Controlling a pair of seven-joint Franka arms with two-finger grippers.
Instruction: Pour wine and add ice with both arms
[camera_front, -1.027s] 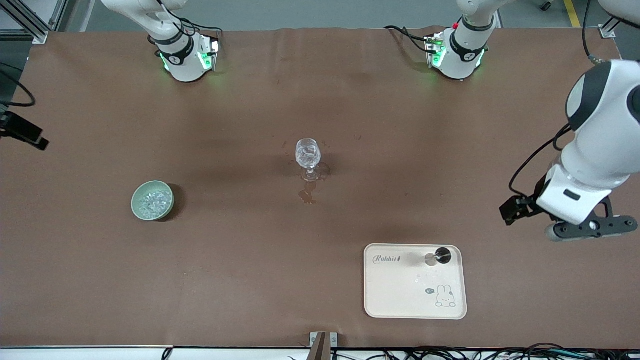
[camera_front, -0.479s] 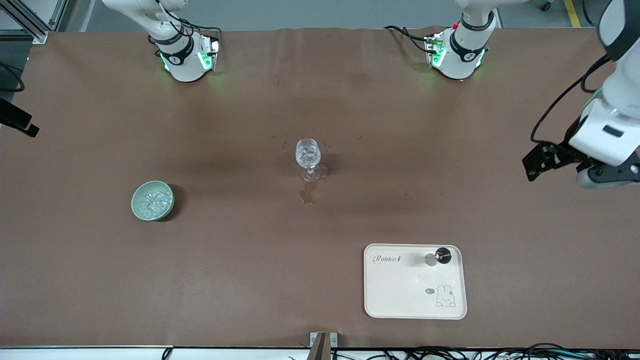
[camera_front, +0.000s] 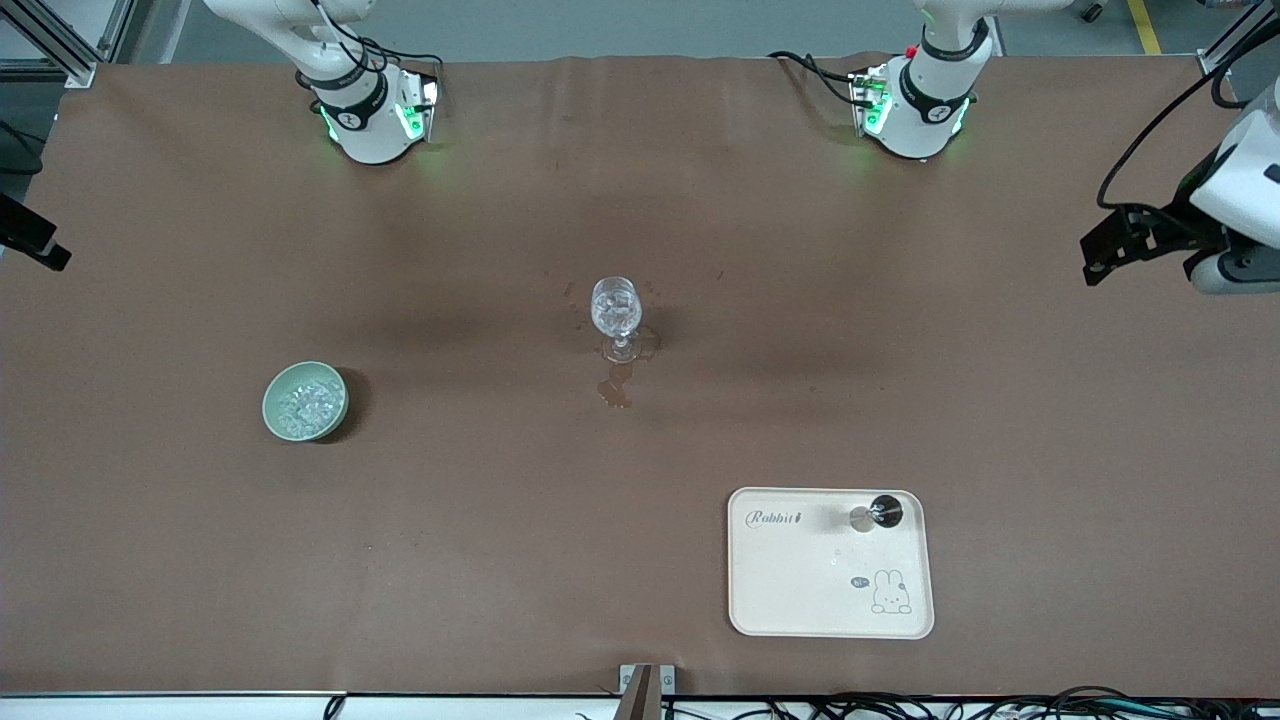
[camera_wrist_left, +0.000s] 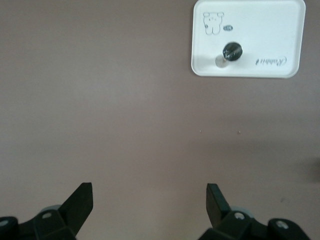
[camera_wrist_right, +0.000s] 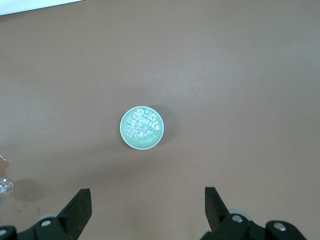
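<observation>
**Desk:** Where did you have the two grippers?

**Me:** I had the left gripper (camera_wrist_left: 149, 200) up in the air over bare brown table (camera_front: 640, 200) at the left arm's end; its fingers (camera_wrist_left: 80, 202) stood spread wide, holding nothing; from its wrist view I saw the cream tray (camera_wrist_left: 285, 20) with the rabbit print well apart from it. The right gripper (camera_wrist_right: 147, 202) hung over the table at the right arm's end, fingers (camera_wrist_right: 77, 207) equally spread and empty; in the front view I could only make out a dark piece of it at the edge.

**Desk:** And the ice?

**Me:** The ice (camera_front: 303, 403) lay heaped in the pale green bowl (camera_front: 276, 423), toward the right arm's end; the stemmed glass (camera_front: 615, 308) stood upright near the middle of the table, farther from the front camera than the bowl, with clear glinting contents and a wet stain (camera_front: 614, 388) just beside its foot.

**Desk:** The tray?

**Me:** It sat nearest the front camera, toward the left arm's end; a small black stopper (camera_front: 884, 511) lay in one corner.
</observation>
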